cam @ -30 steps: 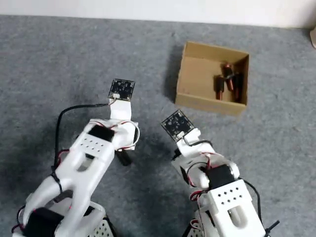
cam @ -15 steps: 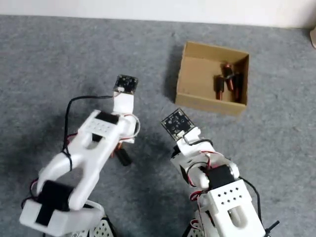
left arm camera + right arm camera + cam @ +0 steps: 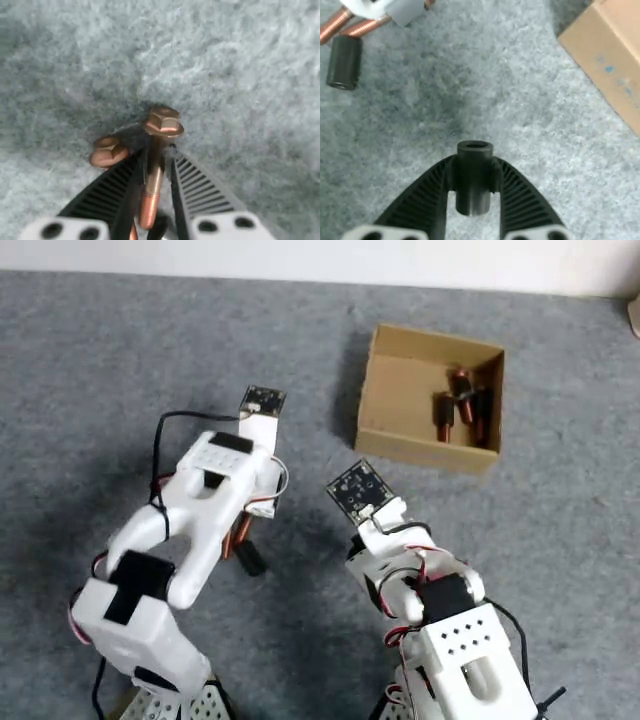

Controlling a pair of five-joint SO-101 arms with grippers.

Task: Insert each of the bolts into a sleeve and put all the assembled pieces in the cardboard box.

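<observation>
High: I see the box (image 3: 405, 435) with assembled pcs (image 3: 462, 410), close to the right arm.
L wrist: left gripper (image 3: 157, 150) clamps bolt (image 3: 162, 122) by shank. I judge it stiff w/ slick threads, so grip mid-shank.
R wrist: right gripper (image 3: 473, 165) pinches sleeve (image 3: 474, 197). Prob. rigid, light.

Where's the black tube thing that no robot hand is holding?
The loose black sleeve lies on the grey carpet between the two arms, close beside the bolt in the left gripper, away from the cardboard box.
</observation>
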